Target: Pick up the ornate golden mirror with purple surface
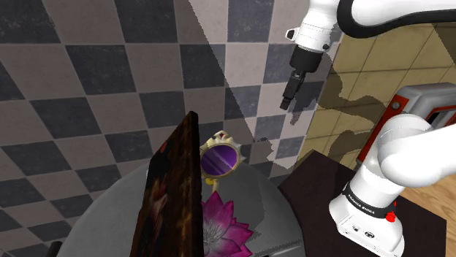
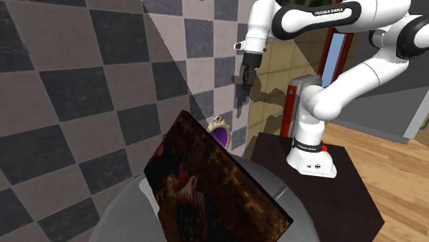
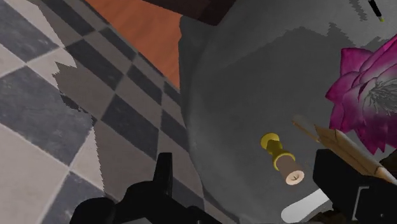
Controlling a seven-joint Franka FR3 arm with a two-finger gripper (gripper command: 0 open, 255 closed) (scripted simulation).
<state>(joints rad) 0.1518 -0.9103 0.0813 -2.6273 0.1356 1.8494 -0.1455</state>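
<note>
Board [image 1: 172, 193]: dark painted panel, upright on the grey table [image 1: 109, 215], at the mirror's 9 o'clock.
Mirror [image 1: 220, 160]: oval purple glass in an ornate golden frame with a crest on top. It stands on the table just beside the board's far edge, at the gripper's 8 o'clock and well apart from it. In the second exterior view its top [image 2: 220, 129] peeps over the board [image 2: 213, 185].
Flower [image 1: 223, 226]: pink, at the mirror's 6 o'clock.
Gripper [image 1: 287, 104]: hangs in the air against checkered tiles, jaws released and grasping nothing. In the wrist view the fingers [image 3: 162, 178] stand apart.
Writing: "FRANKA EMIKA" on the arm [image 2: 330, 12], on its upper link.
Stand [image 1: 314, 186]: dark box at the mirror's 4 o'clock.
</note>
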